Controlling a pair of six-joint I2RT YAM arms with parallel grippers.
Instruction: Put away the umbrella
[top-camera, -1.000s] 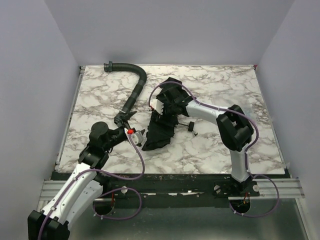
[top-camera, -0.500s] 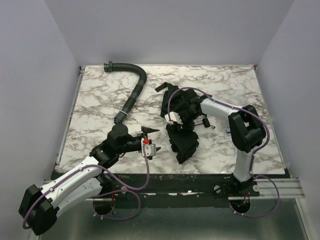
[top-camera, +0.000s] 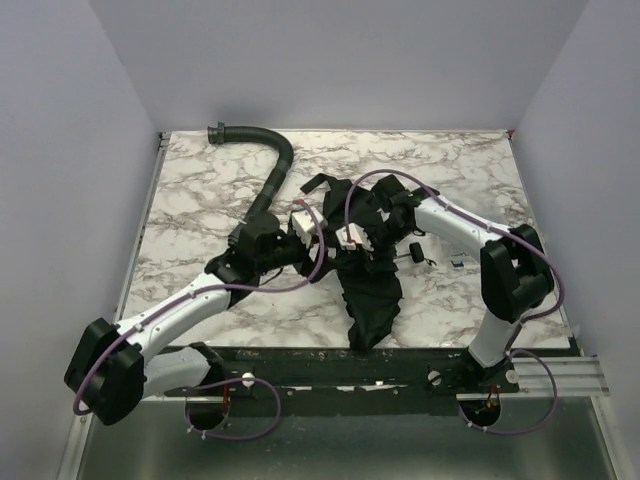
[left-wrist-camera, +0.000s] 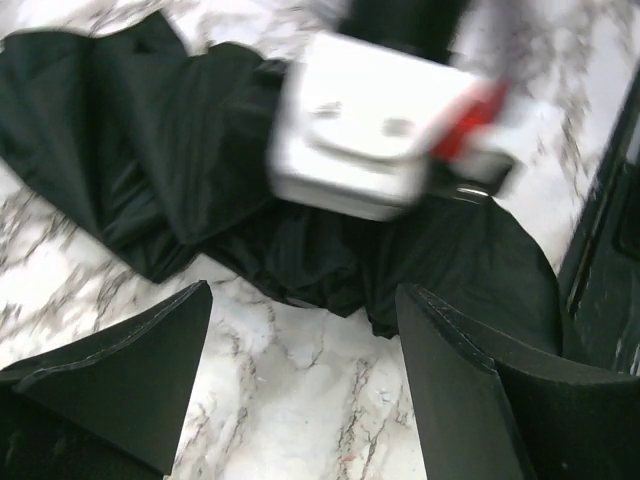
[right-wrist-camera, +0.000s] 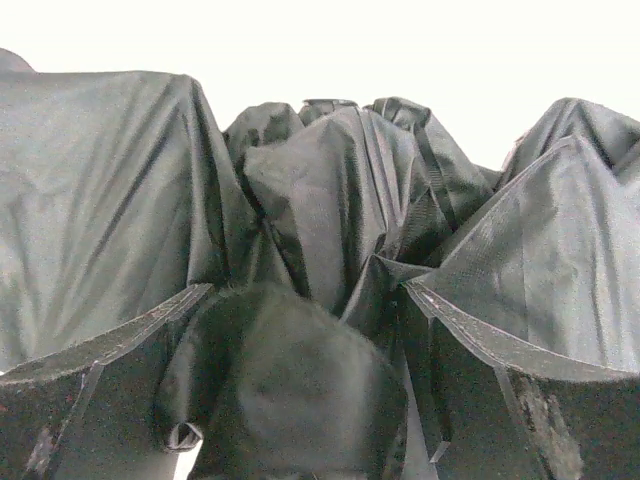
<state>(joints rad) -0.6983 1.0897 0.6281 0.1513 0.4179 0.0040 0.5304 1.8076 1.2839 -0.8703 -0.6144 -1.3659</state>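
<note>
The umbrella is a crumpled black fabric bundle at the table's middle, trailing down to the front edge. Its small black handle with loop strap lies just right of it. My right gripper is open around a thick fold of the umbrella fabric, which fills the gap between its fingers. My left gripper is open and empty just left of the fabric. In the left wrist view it hovers over bare marble, with the umbrella right ahead of its fingertips and the right gripper's white body above the fabric.
A black ribbed curved hose lies at the back left, close behind my left wrist. The table's black front edge is near the fabric's end. A small blue-and-white object lies by the right arm.
My left arm swung from the front left to the umbrella's left side. My right gripper pulled the fabric right and forward, so it now trails to the front edge.
</note>
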